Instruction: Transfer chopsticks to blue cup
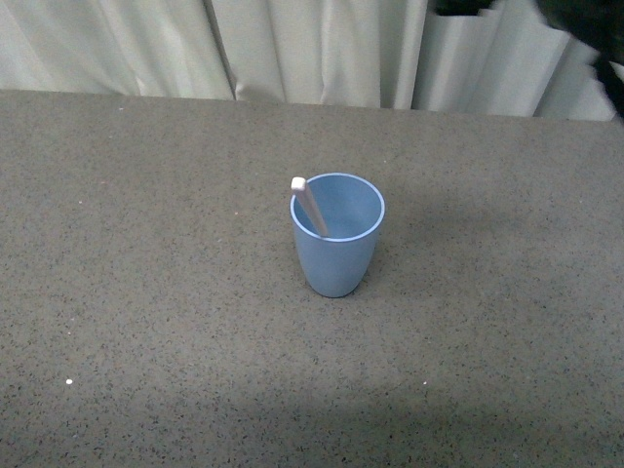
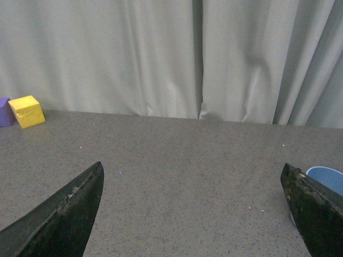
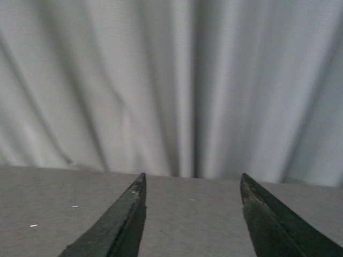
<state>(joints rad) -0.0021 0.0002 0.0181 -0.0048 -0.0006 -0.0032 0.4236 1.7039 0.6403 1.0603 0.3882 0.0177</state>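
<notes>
The blue cup (image 1: 336, 237) stands upright in the middle of the grey speckled table in the front view. A cream-white chopstick (image 1: 309, 205) leans inside it, its squared end sticking out over the rim on the left. Only part of my right gripper shows in the front view. In the left wrist view my left gripper (image 2: 193, 171) is open over bare table, with the blue cup's rim (image 2: 327, 178) peeking out beside one finger. My right gripper (image 3: 192, 182) is half open and closing, nothing between its fingers, facing the curtain above the table.
A pale pleated curtain (image 1: 312, 49) hangs along the table's far edge. A yellow block (image 2: 26, 111) and a purple block (image 2: 4, 111) sit near that edge in the left wrist view. A dark shape (image 1: 585, 24) shows at the front view's top right corner.
</notes>
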